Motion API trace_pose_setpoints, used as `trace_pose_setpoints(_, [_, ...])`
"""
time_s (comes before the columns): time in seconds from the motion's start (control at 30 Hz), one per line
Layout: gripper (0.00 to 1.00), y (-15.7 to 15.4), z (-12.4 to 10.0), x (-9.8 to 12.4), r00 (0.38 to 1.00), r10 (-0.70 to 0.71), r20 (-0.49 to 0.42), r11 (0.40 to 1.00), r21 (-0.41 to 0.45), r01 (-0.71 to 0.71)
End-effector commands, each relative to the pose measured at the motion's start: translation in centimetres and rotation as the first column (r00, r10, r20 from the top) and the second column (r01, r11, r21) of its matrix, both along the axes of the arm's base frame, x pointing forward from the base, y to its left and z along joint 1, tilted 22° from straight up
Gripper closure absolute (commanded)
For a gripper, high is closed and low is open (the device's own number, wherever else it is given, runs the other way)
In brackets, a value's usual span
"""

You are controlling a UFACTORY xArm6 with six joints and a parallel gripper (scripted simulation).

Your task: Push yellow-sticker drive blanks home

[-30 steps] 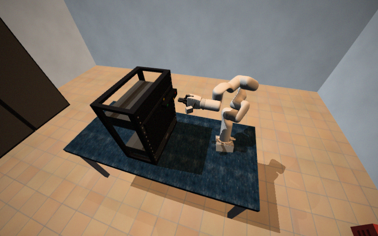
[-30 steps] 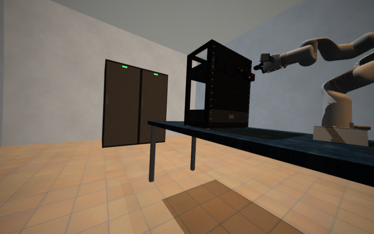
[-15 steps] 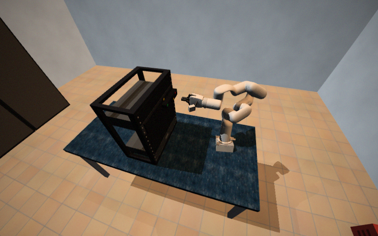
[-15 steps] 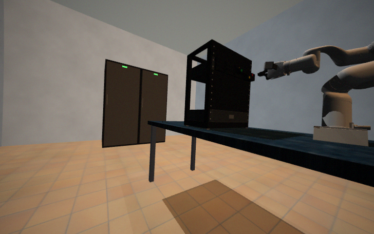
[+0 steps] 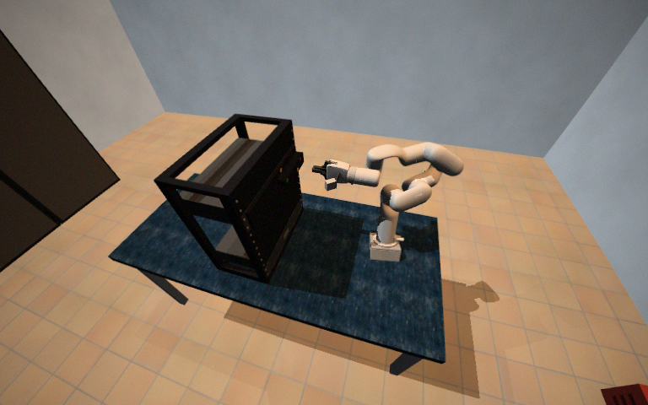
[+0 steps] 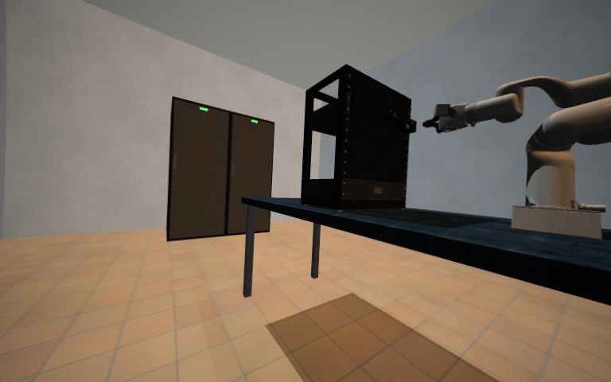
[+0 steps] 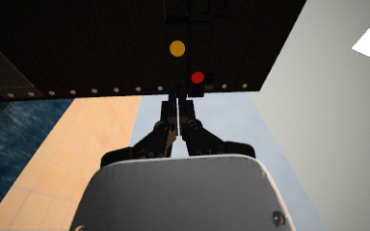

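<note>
The black rack [image 5: 239, 191] stands on the blue table, its front facing the arm. On the upper front I see a red sticker [image 5: 299, 158], a yellow sticker [image 5: 281, 169] and a green sticker [image 5: 286, 180]. In the side view the blank with the red sticker [image 6: 411, 122] stands out of the front, and the green sticker [image 6: 395, 114] is behind it. My gripper [image 5: 315, 169] [image 6: 426, 122] is shut and empty, a short way off the rack front. In the wrist view the shut fingertips lie below a yellow sticker [image 7: 177, 48] and just left of the red sticker [image 7: 198, 77].
The arm's base [image 5: 385, 248] sits on the table to the right of the rack. The rack's shadow [image 5: 320, 248] lies between them. A brown double-door cabinet [image 6: 220, 169] stands by the far wall. A red crate [image 5: 625, 395] is on the floor.
</note>
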State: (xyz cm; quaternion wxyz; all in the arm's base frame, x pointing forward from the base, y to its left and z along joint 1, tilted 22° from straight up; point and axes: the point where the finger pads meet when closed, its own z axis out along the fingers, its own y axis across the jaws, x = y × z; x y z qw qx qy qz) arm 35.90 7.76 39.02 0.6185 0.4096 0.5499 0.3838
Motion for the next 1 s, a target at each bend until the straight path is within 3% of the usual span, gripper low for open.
trace_pose_setpoints(0.0, [1.00,-0.1,0.2,1.0,1.000,0.003,0.003,1.000,0.001,-0.003])
trace_pose_setpoints(0.27, [1.00,-0.4,0.5,5.0,1.000,0.003,0.003,1.000,0.001,-0.003])
trace_pose_setpoints(0.97, [1.00,-0.5,0.5,5.6,1.000,0.003,0.003,1.000,0.001,-0.003])
